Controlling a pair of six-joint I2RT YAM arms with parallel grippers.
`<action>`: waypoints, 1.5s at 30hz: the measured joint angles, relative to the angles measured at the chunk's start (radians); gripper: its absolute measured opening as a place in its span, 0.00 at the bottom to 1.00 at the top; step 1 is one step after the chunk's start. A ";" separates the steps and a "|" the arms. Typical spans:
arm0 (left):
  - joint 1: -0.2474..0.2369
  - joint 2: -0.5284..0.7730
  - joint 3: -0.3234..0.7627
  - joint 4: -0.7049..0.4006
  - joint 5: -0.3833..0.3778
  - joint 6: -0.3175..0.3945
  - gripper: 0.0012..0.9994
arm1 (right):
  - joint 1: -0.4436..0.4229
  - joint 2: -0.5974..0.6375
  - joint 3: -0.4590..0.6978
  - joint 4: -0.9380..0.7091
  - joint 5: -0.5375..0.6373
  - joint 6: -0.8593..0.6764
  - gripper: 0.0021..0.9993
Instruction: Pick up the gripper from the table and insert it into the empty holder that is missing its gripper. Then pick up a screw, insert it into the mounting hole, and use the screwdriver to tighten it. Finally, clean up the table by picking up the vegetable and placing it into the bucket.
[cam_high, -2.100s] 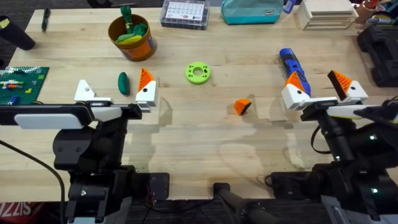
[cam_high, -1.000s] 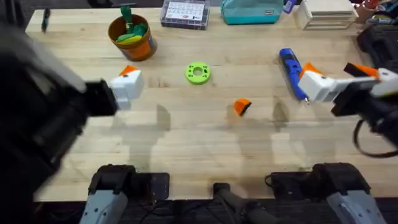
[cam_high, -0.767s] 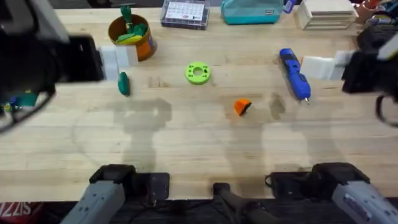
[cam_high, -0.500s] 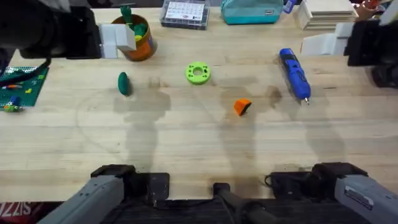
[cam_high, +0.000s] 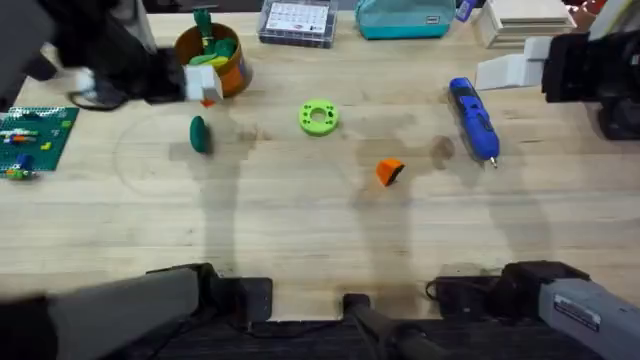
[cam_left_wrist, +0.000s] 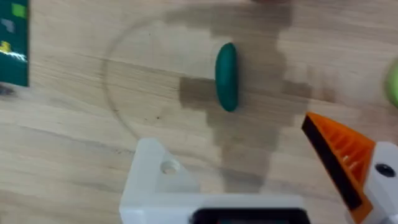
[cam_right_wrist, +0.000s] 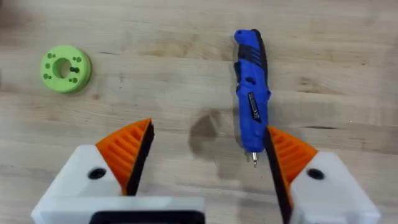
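Jaws spread wide on both arms, holding nothing. Left gripper (cam_left_wrist: 249, 180) raised over the vegetable (cam_left_wrist: 226, 76), one finger a bare white holder (cam_left_wrist: 158, 183) with an open screw hole, the other carrying an orange tip (cam_left_wrist: 339, 155). Right gripper (cam_right_wrist: 208, 168) raised over the screwdriver (cam_right_wrist: 252, 102), both orange tips in place. Loose orange gripper (cam_high: 389, 172) lying mid-worktop, well apart from either arm, between the green ring (cam_high: 318, 117) and the screwdriver (cam_high: 473, 120). Bucket (cam_high: 211, 60) at the far left, already holding toy pieces. First step not begun, by the look of it. Risks from here: a small ribbed wedge, likely to skid or tip under a wide pinch; a crooked grip likely to jam against the holder; a low sweep likely to roll the vegetable or screwdriver.
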 joint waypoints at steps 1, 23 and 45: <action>0.017 0.030 -0.032 0.041 0.013 0.000 0.99 | 0.000 0.000 0.000 0.001 0.000 0.000 0.99; 0.098 0.337 -0.163 0.356 0.164 0.006 0.79 | 0.000 0.000 0.000 0.001 0.000 0.000 0.99; 0.100 0.338 -0.158 0.346 0.178 0.008 0.99 | 0.000 0.000 0.000 -0.020 0.000 0.000 0.99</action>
